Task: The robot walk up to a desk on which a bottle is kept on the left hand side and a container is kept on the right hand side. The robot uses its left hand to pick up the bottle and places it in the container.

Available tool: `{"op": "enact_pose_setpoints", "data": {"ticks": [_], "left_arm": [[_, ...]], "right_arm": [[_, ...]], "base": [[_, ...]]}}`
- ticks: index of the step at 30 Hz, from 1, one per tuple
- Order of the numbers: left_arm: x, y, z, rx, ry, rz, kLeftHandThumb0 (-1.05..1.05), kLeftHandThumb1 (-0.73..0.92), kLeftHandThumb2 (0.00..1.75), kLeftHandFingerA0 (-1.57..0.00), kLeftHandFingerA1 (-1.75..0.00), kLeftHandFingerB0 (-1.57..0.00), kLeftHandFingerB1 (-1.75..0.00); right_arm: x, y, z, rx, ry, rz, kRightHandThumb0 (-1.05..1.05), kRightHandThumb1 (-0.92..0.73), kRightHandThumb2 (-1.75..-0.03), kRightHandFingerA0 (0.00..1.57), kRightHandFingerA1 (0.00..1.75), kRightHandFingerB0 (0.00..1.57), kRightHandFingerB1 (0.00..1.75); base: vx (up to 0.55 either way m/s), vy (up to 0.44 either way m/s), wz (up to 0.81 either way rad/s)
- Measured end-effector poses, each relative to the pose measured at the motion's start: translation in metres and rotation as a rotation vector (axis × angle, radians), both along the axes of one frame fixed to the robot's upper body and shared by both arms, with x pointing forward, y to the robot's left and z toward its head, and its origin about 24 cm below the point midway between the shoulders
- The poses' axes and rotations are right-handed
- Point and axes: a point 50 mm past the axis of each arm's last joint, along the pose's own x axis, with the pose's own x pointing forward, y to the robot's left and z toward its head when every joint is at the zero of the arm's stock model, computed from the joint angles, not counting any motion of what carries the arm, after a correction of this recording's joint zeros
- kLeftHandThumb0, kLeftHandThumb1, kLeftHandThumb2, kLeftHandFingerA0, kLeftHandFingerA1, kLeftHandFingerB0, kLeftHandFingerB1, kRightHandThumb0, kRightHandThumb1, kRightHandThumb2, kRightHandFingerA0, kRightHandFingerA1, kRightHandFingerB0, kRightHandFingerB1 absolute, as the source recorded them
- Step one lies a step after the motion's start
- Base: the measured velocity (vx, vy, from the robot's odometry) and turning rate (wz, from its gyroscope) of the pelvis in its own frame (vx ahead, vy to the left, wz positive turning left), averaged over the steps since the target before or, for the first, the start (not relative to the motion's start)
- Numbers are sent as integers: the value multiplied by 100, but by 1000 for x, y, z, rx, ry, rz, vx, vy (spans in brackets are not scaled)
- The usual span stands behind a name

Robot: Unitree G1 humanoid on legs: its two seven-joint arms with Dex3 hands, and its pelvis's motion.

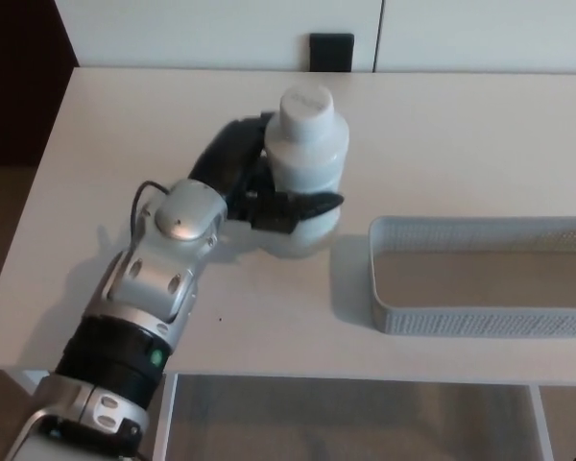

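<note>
White bottle (307, 158) upright, left hand (254, 187) fingers (307, 205) wrapped around it, container (480, 274) well right

Left hand (254, 187) was closed around the white bottle (307, 163) — thumb across its front, fingers behind. Bottle stood upright over the white desk (442, 144), left of the mesh container (480, 274) and apart from it — container empty.
</note>
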Motion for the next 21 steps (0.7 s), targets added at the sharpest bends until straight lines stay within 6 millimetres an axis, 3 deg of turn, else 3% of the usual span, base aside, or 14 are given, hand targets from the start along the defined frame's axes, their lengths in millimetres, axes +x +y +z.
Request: {"op": "enact_pose_setpoints", "data": {"ticks": [2, 3, 4, 5, 6, 10, 11, 13, 14, 17, 21], "left_arm": [[-1, -3, 10, -19, -39, -6, -18, 80, 64, -92, -126, -73, -74], [-1, -3, 11, -21, -43, -7, -14, 82, 64, -108, -125, -79, -90], [-2, -7, 21, -44, -80, -17, -14, 82, 64, -108, -125, -79, -90], [-5, -13, 32, -73, -120, -30, -30, 75, 68, -111, -124, -90, -92], [-5, -13, 32, -73, -120, -30, -36, 74, 69, -104, -118, -92, -90], [-17, -43, 64, -130, -240, -122, -34, 76, 66, -102, -115, -90, -87], [-21, -53, 72, -140, -266, -152, -28, 77, 68, -113, -119, -89, -89], [-27, -64, 81, -151, -297, -190, -29, 77, 68, -115, -122, -87, -89], [-33, -80, 92, -158, -327, -241, -29, 77, 68, -115, -122, -87, -89], [-39, -97, 96, -148, -330, -291, -33, 73, 77, -121, -125, -87, -100], [-42, -116, 86, -91, -296, -336, -34, 71, 80, -122, -124, -87, -98]], "right_arm": [[1, 0, 1, -1, -3, 2, -46, -47, -54, 68, 60, 47, 46], [1, 0, 1, -1, -3, 2, -47, -49, -54, 70, 60, 47, 46], [2, 0, 1, -1, -5, 4, -47, -49, -54, 70, 60, 47, 46], [3, 1, 1, -2, -6, 6, -47, -47, -53, 69, 61, 47, 47], [3, 1, 1, -2, -6, 6, -48, -46, -53, 70, 61, 48, 47], [3, 2, 0, -2, 0, 13, -47, -46, -53, 70, 61, 48, 48], [3, 2, -1, -1, 3, 14, -45, -46, -53, 70, 61, 49, 48], [3, 2, -1, -1, 6, 16, -45, -46, -53, 70, 62, 51, 49], [3, 3, -2, -2, 9, 18, -45, -46, -53, 70, 62, 51, 49], [2, 3, -2, -2, 11, 19, -50, -47, -53, 70, 60, 51, 48], [3, 4, -2, 0, 13, 25, -48, -45, -53, 67, 60, 49, 48]], "base": [[0, 0, 0], [0, 0, 0], [0, 0, 0], [0, 0, 0], [0, 0, 0], [0, 0, 0], [0, 0, 0], [0, 0, 0], [0, 0, 0], [0, 0, 0], [0, 0, 0]]}}
